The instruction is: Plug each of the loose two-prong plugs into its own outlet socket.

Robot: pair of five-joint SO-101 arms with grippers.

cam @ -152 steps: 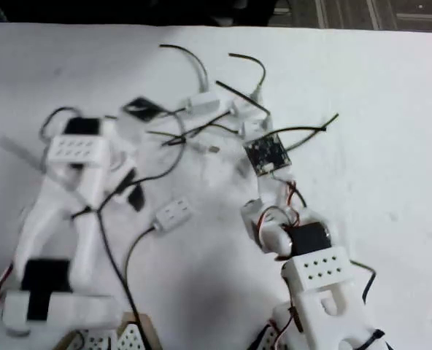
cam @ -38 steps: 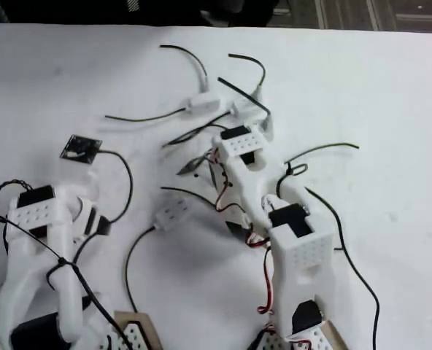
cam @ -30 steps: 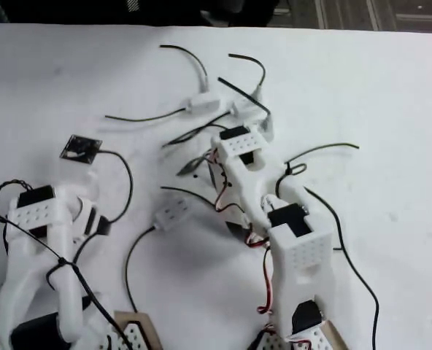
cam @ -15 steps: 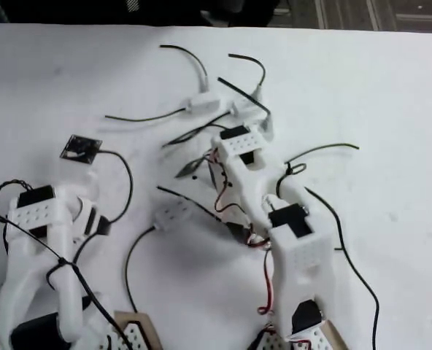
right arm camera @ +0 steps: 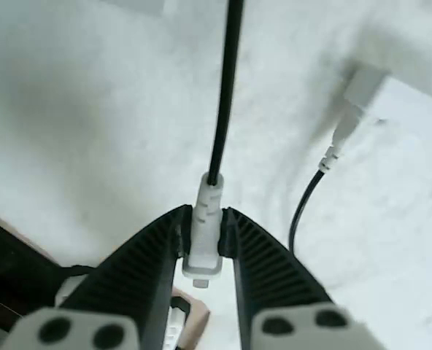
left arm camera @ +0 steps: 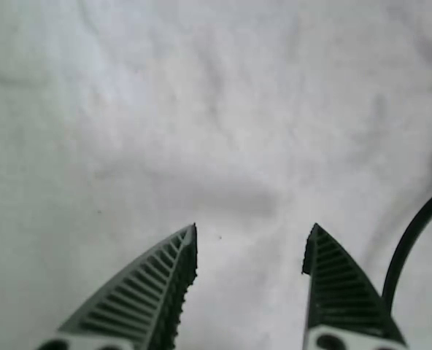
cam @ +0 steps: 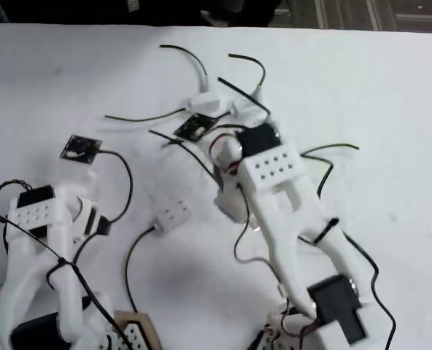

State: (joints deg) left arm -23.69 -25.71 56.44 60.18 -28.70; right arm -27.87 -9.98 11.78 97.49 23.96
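My right gripper (right arm camera: 205, 240) is shut on a white two-prong plug (right arm camera: 203, 233), whose black cable (right arm camera: 227, 87) runs straight away from the fingers. Beyond it, another white plug (right arm camera: 356, 102) meets a white socket block (right arm camera: 406, 51). In the high view my right arm (cam: 274, 171) stands mid-table, and the held cable (cam: 183, 149) trails off to the left. A white outlet socket (cam: 172, 214) lies on the table just left of that arm. My left gripper (left arm camera: 251, 237) is open over bare white table, beside a black cable (left arm camera: 413, 240).
Two more white sockets (cam: 205, 102) (cam: 247, 109) with black cable tails lie at the back centre. Loose black cables (cam: 325, 149) curl right of the right arm. My left arm (cam: 37, 240) sits at the front left. A wooden base (cam: 132, 328) is at the front edge.
My right arm has pulled back and turned, lifting the plug, so its black cable now stretches farther back and left. The left arm has stayed still.
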